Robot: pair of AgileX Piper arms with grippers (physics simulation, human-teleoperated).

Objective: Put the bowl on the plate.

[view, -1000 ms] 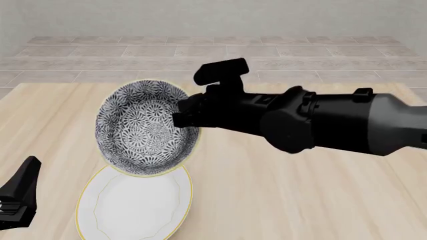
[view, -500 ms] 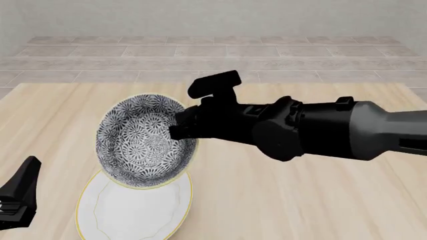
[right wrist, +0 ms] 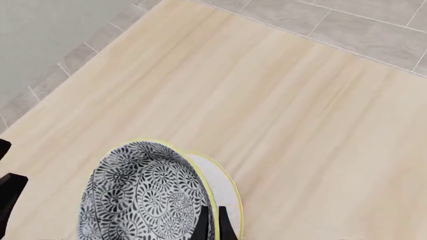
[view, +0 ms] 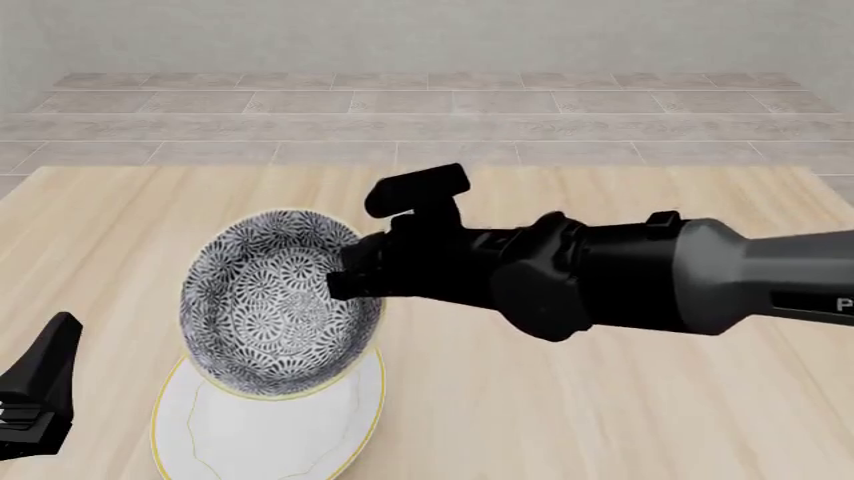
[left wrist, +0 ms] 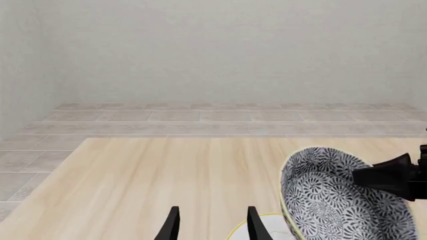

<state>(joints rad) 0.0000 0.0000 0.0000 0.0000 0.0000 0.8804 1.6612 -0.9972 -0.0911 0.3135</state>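
Note:
The bowl (view: 274,300), dark floral pattern with a thin yellow rim, hangs tilted with its opening toward the camera, just above the far part of the plate (view: 260,435). My right gripper (view: 350,278) is shut on the bowl's right rim. In the right wrist view its fingers (right wrist: 200,226) pinch the bowl (right wrist: 143,197) wall, with the white plate (right wrist: 223,192) showing behind it. My left gripper (view: 34,400) stays low at the front left, apart from both. The left wrist view shows its fingers (left wrist: 172,226) spread open and empty, beside the bowl (left wrist: 337,197) and a sliver of plate (left wrist: 267,222).
The light wooden table (view: 574,400) ends at a grey tiled floor (view: 427,110) and a plain wall at the back. The right arm (view: 641,275) stretches across the table's middle from the right.
My right gripper has carried the bowl downward and slightly toward the front, so it now overlaps more of the plate. The left gripper has not moved.

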